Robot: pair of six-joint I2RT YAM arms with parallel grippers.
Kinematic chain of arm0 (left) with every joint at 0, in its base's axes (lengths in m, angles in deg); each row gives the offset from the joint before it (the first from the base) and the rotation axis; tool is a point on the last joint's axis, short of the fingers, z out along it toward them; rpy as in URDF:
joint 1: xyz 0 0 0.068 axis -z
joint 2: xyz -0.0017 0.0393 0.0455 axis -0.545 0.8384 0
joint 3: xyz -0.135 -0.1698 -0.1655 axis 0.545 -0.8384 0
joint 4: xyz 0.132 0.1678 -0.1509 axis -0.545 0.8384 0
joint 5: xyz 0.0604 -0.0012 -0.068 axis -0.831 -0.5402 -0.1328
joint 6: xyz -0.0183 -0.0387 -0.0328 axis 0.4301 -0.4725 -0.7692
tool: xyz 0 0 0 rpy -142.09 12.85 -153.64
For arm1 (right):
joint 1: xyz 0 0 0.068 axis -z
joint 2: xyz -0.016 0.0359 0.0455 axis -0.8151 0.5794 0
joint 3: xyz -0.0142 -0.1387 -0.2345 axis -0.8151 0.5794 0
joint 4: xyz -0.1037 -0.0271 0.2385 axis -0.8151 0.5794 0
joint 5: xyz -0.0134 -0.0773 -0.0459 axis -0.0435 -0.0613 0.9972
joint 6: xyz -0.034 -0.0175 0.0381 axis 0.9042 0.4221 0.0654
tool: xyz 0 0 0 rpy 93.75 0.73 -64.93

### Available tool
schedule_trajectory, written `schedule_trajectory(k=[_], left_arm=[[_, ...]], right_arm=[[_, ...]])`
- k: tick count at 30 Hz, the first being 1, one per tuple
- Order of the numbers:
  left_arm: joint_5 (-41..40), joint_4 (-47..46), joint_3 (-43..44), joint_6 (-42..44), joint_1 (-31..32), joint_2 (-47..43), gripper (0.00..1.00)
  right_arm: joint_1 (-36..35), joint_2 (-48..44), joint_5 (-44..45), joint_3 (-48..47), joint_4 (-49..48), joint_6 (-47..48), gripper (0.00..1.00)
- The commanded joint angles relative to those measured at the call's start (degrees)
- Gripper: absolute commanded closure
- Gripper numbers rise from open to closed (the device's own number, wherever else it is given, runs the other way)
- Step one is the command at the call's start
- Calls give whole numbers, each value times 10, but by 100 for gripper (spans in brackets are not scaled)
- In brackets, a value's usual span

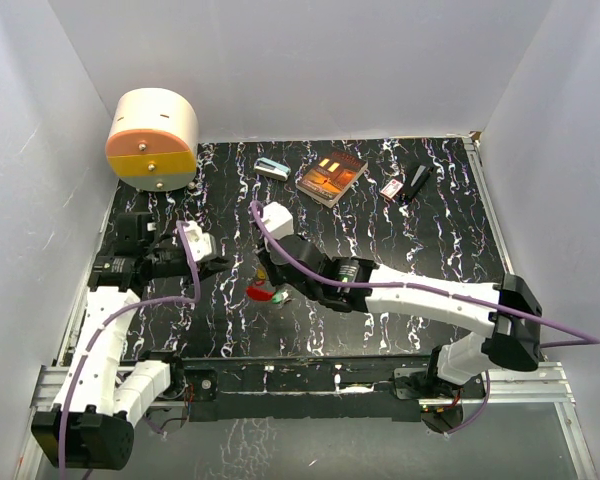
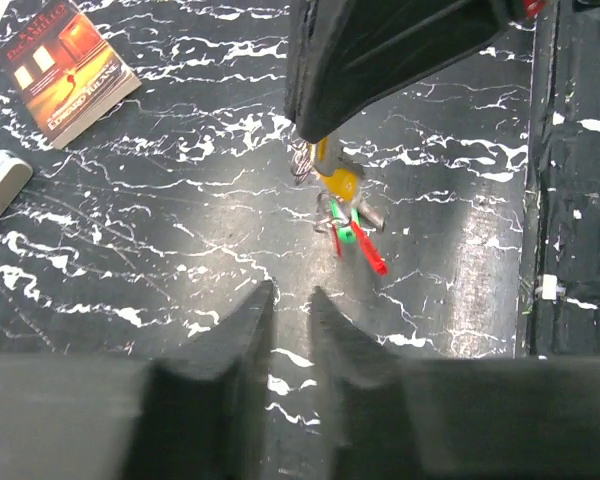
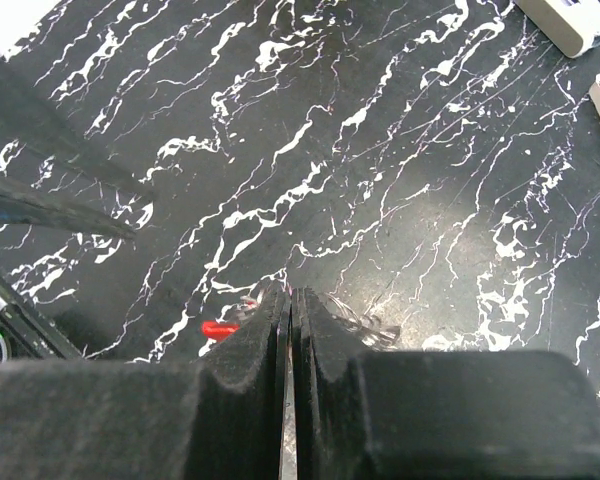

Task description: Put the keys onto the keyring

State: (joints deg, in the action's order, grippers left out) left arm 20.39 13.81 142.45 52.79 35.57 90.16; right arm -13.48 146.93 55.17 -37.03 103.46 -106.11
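The keys [image 2: 352, 232] are a small bunch: a yellow head [image 2: 338, 180] with green and red ones hanging under it on thin wire loops of the keyring [image 2: 323, 215]. In the top view the bunch [image 1: 263, 292] is at the middle left of the table. My right gripper [image 1: 277, 290] is shut on the yellow key, with a thin metal strip between its fingers [image 3: 291, 295]. A red key [image 3: 215, 328] and wire loops [image 3: 380, 325] show beside its tips. My left gripper [image 2: 292, 293] is slightly open and empty, a short way from the bunch; in the top view the left gripper [image 1: 223, 265] is left of the keys.
A book [image 1: 330, 175], a teal-and-white box [image 1: 272, 168], a red-and-white box [image 1: 391, 188] and a black object [image 1: 417, 182] lie along the back of the table. A round cream-and-orange container [image 1: 152, 138] stands at the back left. White walls enclose the black marbled table [image 1: 400, 250].
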Motion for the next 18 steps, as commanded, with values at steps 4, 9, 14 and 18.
schedule_trajectory(k=[4,9,14,18], left_arm=[[68,-150,-52,-138,41,36,59],[74,-200,-72,-193,63,40,53],[81,-197,-77,-205,86,49,32],[68,-209,-90,-200,89,51,30]], right_arm=[[7,-41,-55,13,-54,35,92],[7,-49,-68,8,-50,37,92],[7,-55,-81,2,-47,36,92],[8,-62,-101,0,-49,33,92]])
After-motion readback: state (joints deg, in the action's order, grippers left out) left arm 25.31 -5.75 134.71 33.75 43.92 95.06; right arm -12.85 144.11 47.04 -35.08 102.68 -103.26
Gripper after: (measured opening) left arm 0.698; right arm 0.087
